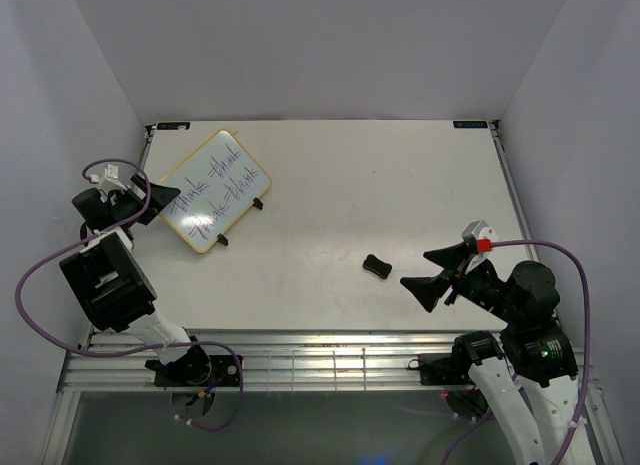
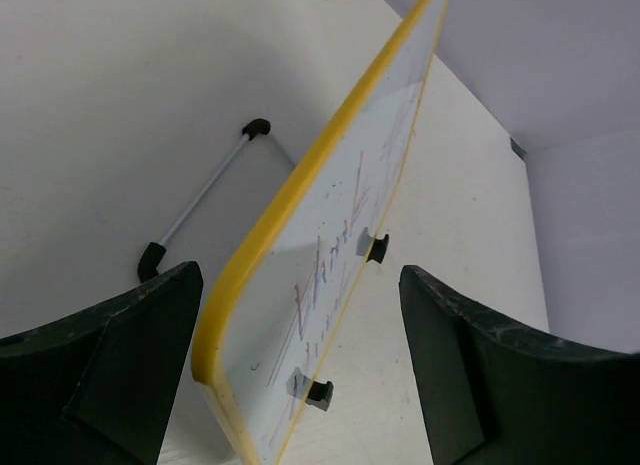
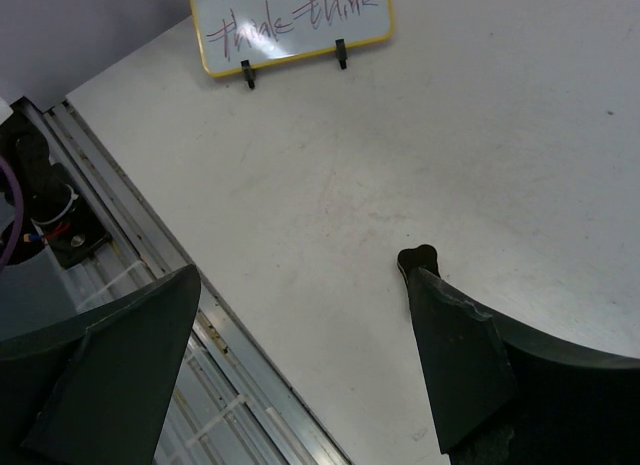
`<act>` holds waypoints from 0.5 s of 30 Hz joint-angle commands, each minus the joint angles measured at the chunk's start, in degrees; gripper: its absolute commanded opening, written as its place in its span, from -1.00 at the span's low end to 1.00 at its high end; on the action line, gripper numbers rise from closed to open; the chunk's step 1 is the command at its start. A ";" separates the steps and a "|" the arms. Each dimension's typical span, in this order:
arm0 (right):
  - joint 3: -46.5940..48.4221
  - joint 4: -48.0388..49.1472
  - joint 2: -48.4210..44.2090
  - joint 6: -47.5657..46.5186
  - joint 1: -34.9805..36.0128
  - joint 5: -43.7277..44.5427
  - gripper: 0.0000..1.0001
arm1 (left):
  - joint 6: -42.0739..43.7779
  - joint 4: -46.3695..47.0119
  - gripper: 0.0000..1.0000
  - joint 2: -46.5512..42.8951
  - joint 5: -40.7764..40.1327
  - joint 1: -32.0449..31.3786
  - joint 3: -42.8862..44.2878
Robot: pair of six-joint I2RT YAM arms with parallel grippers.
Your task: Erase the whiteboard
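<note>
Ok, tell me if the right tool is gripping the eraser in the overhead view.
No, the right tool stands open, and the eraser lies apart from it on the table.

Whiteboard (image 1: 213, 190): white face, yellow frame, rows of red-purple handwriting, black feet. Eraser (image 1: 376, 267) black, on an off-white tabletop (image 1: 420, 165). Left pincer (image 2: 298, 285) and right pincer (image 1: 416, 269) both black; cables (image 1: 30, 285) purple; red-and-white cap (image 1: 481, 240) on the right arm's wrist.

Scribbled whiteboard (image 1: 214, 190) rear-left; eraser (image 1: 377, 267) mid-table, near right gripper (image 1: 414, 268).
</note>
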 commanded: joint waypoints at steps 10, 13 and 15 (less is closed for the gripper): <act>1.60 2.01 2.77 -2.03 0.49 -5.16 0.84 | -6.52 15.91 0.38 2.49 12.19 3.56 0.94; 1.69 1.40 3.56 -1.94 0.40 -4.12 0.86 | -6.34 16.88 0.29 2.31 11.40 3.64 0.41; 2.30 0.26 4.35 -2.20 0.49 -2.71 0.87 | -6.52 17.05 0.24 3.01 11.75 3.64 0.76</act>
